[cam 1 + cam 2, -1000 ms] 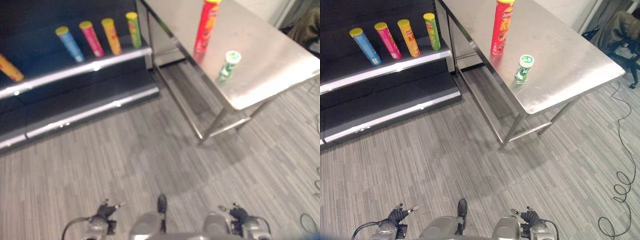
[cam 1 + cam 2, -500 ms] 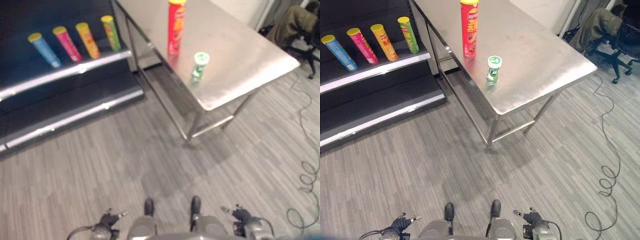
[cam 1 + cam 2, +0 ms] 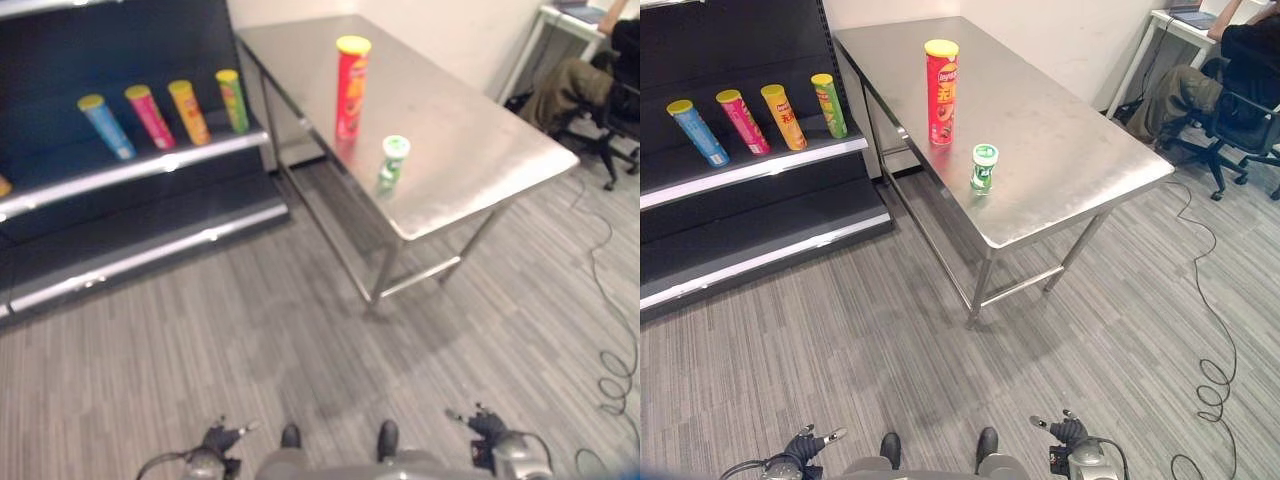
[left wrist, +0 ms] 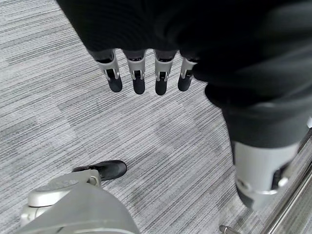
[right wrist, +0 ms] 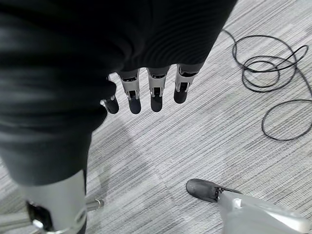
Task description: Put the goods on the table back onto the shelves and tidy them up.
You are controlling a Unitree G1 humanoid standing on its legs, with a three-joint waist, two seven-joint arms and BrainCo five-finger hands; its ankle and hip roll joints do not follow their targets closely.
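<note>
A tall red tube with a yellow lid (image 3: 940, 90) stands upright on the steel table (image 3: 1070, 150). A short green can with a white lid (image 3: 983, 168) stands just in front of it, nearer the table's front edge. Several coloured tubes, blue (image 3: 697, 132), pink (image 3: 742, 122), orange (image 3: 783, 116) and green (image 3: 828, 104), stand on the dark shelf (image 3: 750, 170) to the left. My left hand (image 4: 146, 73) and right hand (image 5: 146, 92) hang low above the floor, far from the table, fingers straight and holding nothing.
A lower shelf board (image 3: 760, 255) runs beneath the row of tubes. A person sits on an office chair (image 3: 1230, 110) by a desk at the far right. Grey striped floor (image 3: 940, 360) lies open between me and the table.
The camera has swung and lifted, so the table and shelf sit further off and more of the room at the right shows. Nothing on the table or shelf has moved.
</note>
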